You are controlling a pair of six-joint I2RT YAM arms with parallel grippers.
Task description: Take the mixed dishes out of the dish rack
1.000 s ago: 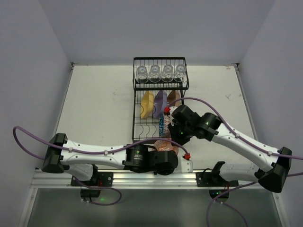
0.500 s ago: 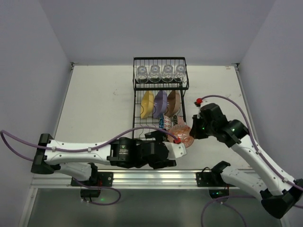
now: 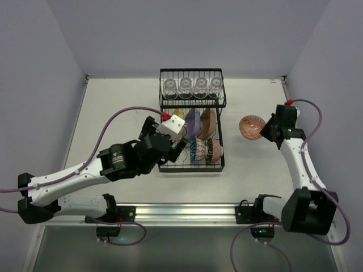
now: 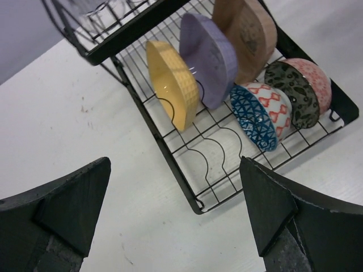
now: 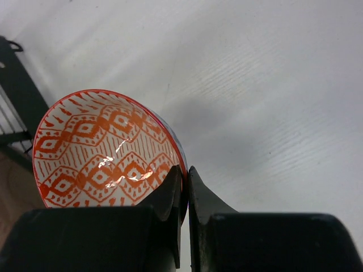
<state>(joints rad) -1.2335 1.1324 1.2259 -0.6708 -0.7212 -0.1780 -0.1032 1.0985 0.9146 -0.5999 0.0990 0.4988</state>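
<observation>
The right tool (image 5: 185, 177) pinches the glossy rim of a round, orange-diamond glazed bowl (image 5: 102, 150) near the white worktop's (image 3: 113, 113) right edge, possibly held off it. The left tool (image 4: 174, 170) gapes wide above the black wire dish rack (image 3: 190, 169), far centre.

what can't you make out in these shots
Top view: left gripper hides most of the yellow bowl.
Left wrist view: glasses cut off by the top edge, blurred.
Right wrist view: right gripper covers the near rim of the orange bowl; dish rack cut off at the left edge.
</observation>
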